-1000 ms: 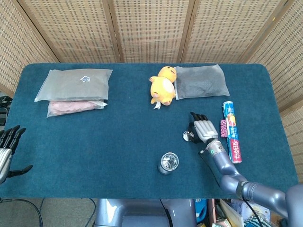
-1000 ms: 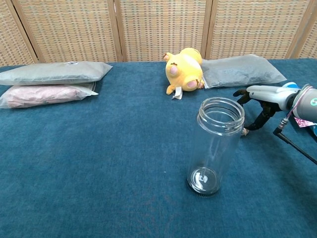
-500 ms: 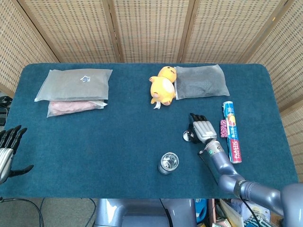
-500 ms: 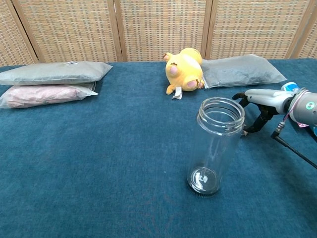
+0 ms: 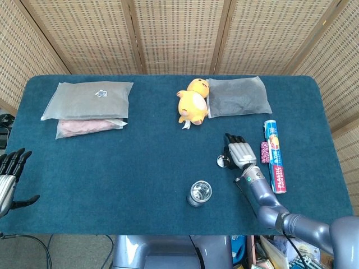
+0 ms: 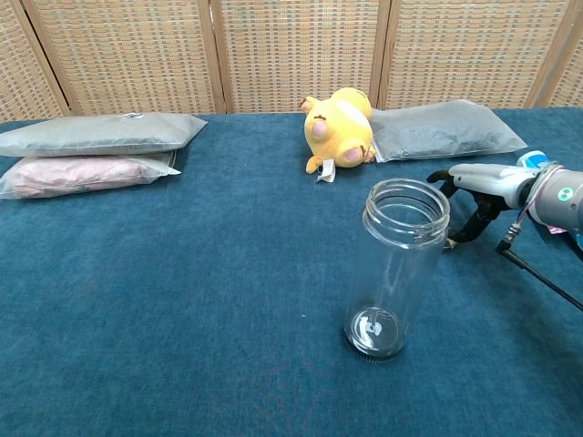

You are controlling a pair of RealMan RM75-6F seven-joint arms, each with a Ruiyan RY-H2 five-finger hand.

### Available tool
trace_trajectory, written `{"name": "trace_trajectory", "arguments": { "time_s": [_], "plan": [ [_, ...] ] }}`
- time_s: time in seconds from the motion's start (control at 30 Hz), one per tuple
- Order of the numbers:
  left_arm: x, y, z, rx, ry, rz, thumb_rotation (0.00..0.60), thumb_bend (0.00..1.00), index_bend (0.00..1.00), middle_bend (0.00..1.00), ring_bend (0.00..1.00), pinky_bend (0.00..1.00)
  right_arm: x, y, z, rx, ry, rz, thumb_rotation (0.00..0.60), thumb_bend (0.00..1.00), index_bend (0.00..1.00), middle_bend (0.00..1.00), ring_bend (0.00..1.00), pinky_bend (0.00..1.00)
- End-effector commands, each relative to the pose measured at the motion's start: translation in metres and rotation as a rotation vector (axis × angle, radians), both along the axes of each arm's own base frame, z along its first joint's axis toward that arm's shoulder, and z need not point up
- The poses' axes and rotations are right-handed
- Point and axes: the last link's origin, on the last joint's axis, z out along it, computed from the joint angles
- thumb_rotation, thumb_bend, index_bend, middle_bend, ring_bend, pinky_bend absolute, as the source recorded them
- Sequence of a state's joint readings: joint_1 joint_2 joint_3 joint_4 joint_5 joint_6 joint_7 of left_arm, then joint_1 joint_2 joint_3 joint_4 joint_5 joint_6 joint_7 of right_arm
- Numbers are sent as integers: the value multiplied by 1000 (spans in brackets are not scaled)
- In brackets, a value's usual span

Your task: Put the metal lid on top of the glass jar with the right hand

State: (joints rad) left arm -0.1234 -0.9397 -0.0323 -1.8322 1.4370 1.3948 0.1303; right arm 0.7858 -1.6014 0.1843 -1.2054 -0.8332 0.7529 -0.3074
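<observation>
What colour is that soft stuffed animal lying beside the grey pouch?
The stuffed animal is yellow with pinkish paws, clearest in the chest view.

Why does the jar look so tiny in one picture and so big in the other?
Head view looks straight down from far, so the jar shows mostly its round mouth; chest view sits close and low, so the jar looks tall, see-through, with small glints on the glass.

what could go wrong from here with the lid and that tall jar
The metal lid lies flat on the cloth under the right hand, so the fingers may slide it rather than lift it. The glass jar stands tall, narrow and open close by; a low carry could knock it over. The plastic wrap box crowds the hand's other side.
</observation>
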Motion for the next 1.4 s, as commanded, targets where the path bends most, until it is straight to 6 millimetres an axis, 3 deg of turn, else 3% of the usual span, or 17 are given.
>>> {"name": "trace_trajectory", "arguments": {
  "time_s": [0.03,0.23,0.4,0.8,0.97,1.1,1.4],
  "plan": [
    [0,0,0,-1,-1,1,600,0,0,0,0,0,2,0,2,-4,-6,8,600,612,694,0,0,0],
    [0,1,-1,-4,-1,2,600,0,0,0,0,0,11,2,14,-18,-22,45,600,654,698,0,0,0],
    [0,1,-1,-8,-4,1,600,0,0,0,0,0,22,3,35,-47,-42,87,600,656,698,0,0,0],
    [1,0,2,0,-13,-5,600,0,0,0,0,0,61,20,114,-128,-124,234,600,657,710,0,0,0],
    [1,0,3,3,-21,-8,600,0,0,0,0,0,84,42,153,-139,-153,323,600,665,713,0,0,0],
    [2,0,3,1,-24,-16,600,0,0,0,0,0,95,62,169,-122,-155,372,600,671,717,0,0,0],
    [4,-2,3,-1,-27,-23,600,0,0,0,0,0,106,112,173,-15,-165,444,600,685,717,21,0,0]
  ]
}}
